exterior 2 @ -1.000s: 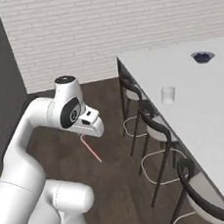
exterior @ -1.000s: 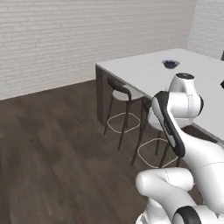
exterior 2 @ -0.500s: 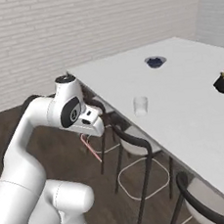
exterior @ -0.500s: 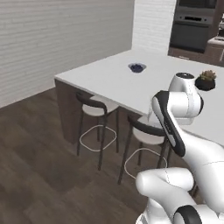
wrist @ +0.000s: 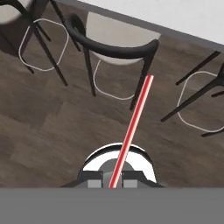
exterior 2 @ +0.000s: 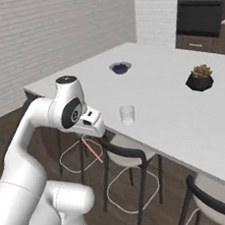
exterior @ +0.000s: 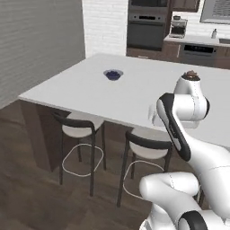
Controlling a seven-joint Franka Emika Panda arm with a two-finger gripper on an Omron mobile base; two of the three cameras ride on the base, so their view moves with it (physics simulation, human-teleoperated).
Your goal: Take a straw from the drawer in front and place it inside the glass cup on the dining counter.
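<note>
Straw [wrist: 130, 133] is held clamped between the closed fingers of the gripper [wrist: 112, 180], its long axis running straight out from the jaws; in the right base view the straw [exterior 2: 93, 149] is seen slanting downward below the hand, over the dark floor and in front of a black stool [exterior 2: 124, 155]. Against the pictures of a second ago, the whole scene is shifted in both base views — the base has been driven, not the furniture moved — and the dining counter [exterior 2: 184, 121] is now brought close, with its long edge just ahead of the arm. The carry is judged nearly done; what is left is the lift and the insertion. Farther on, the glass cup [exterior 2: 127, 115] is found upright near the counter's near edge, well above the straw's free end. Beyond it a bowl of berries [exterior 2: 120, 67] and a potted succulent [exterior 2: 199, 78] are set — neither is the target.
</note>
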